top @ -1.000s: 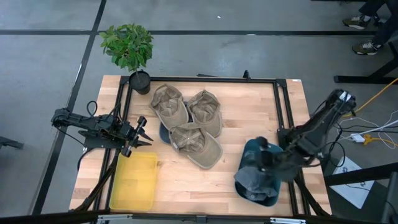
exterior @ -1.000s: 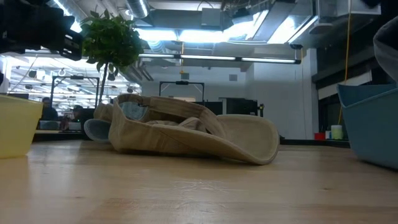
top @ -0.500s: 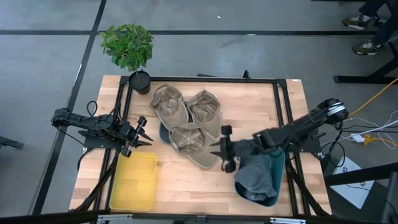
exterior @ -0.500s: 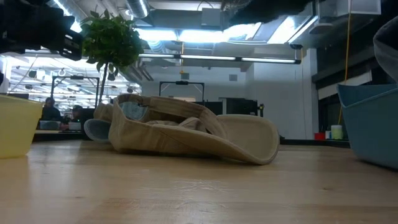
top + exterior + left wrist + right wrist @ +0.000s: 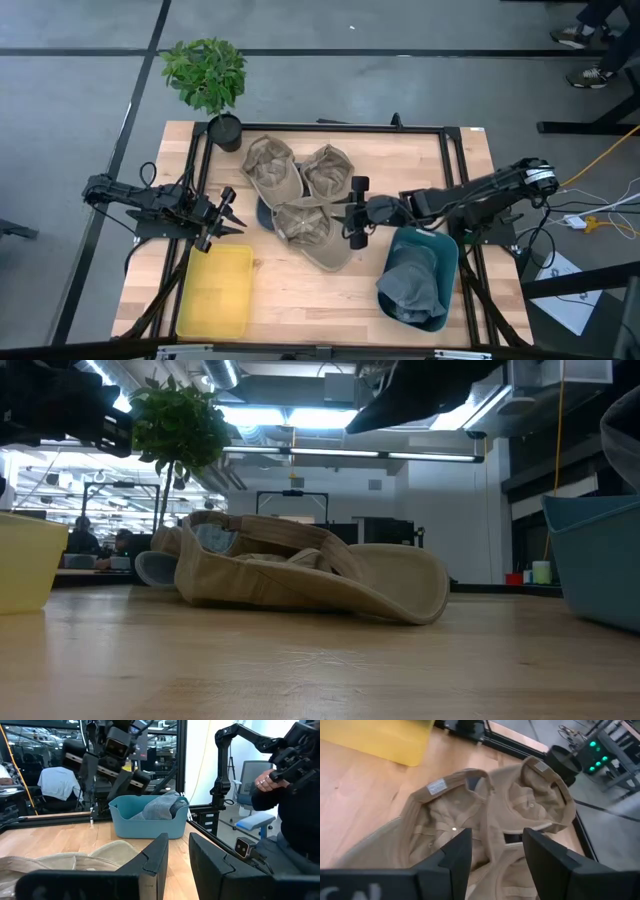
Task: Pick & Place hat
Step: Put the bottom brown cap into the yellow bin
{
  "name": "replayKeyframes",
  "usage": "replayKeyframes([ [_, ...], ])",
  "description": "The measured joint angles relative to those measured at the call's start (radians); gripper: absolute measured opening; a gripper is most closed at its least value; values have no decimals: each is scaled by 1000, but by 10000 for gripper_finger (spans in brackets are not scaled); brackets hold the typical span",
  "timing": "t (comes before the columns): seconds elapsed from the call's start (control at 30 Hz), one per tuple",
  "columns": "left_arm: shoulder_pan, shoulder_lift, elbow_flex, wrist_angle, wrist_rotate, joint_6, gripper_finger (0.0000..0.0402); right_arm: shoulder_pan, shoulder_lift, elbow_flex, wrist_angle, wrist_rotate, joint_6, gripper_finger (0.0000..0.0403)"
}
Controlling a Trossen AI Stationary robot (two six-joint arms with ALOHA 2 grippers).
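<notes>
Three tan hats point(image 5: 312, 230) lie overlapping in the table's middle, insides up, over a dark blue hat point(image 5: 262, 212). The nearest tan hat point(image 5: 300, 570) rests on its brim and crown. My right gripper point(image 5: 353, 212) hangs open in the air just right of this pile. In its wrist view the tan hats point(image 5: 445, 820) show between and beyond its spread fingers point(image 5: 492, 855). A grey-blue hat point(image 5: 408, 290) lies in the blue bin point(image 5: 440, 250). My left gripper point(image 5: 228, 213) waits at the table's left edge, fingers slightly apart point(image 5: 178, 855) with nothing between them.
A yellow bin point(image 5: 215, 290) stands at the near left. A potted plant point(image 5: 205, 75) stands at the far left corner. A black frame point(image 5: 450, 170) runs around the table top. Bare wood lies between the two bins. A person point(image 5: 285, 810) stands beyond the table's right side.
My right gripper has left the blue bin and swung toward the table's left and far side, ending beside the tan hats, and its wrist has rolled. The grey-blue hat stays in the bin. The tan hats have not moved.
</notes>
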Motion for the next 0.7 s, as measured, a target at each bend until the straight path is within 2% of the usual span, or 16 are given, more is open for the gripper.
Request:
replayKeyframes([
  [0.13,0,0,0,0,0,0,72,-39,0,0,-1,-63,19,175],
  [0.3,0,0,0,4,-5,-4,72,-86,0,0,-14,-163,123,175],
  [0.47,0,0,0,21,-5,-116,72,-116,0,0,-23,-163,195,175],
  [0.7,0,1,0,57,-13,-136,72,-137,0,0,-23,-163,260,175],
])
